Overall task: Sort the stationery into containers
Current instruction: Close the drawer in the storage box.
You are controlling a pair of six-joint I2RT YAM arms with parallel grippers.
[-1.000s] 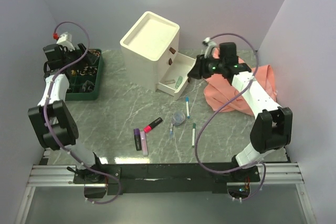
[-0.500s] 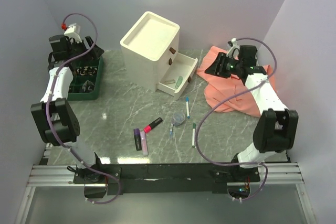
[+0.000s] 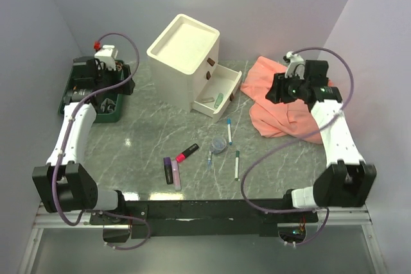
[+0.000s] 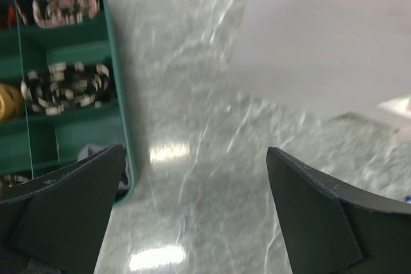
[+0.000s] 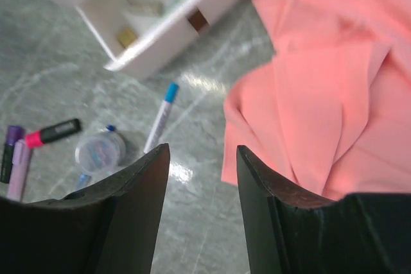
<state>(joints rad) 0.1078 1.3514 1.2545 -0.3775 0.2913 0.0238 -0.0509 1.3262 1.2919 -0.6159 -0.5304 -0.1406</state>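
L gripper (image 4: 196, 158) is hanging w/ jaws spread wide, empty, over the table (image 3: 141, 133) just beside the green tray (image 4: 120, 81). R gripper (image 5: 201, 152) is also gaping, gripping nothing, above the edge of the pink cloth (image 5: 308, 94). Cabinet (image 3: 184, 52) is sitting rear-centre w/ one drawer (image 3: 232, 91) pulled out and the pale green piece (image 3: 219, 99) lying inside. The other stationery is lying loose on the table in front: purple highlighter (image 3: 167, 170) and pink highlighter (image 3: 175, 178) side by side, red-and-black marker (image 3: 187, 153), tape roll (image 3: 219, 144), blue-cap pen (image 3: 229, 130), green-cap pen (image 3: 236, 163).
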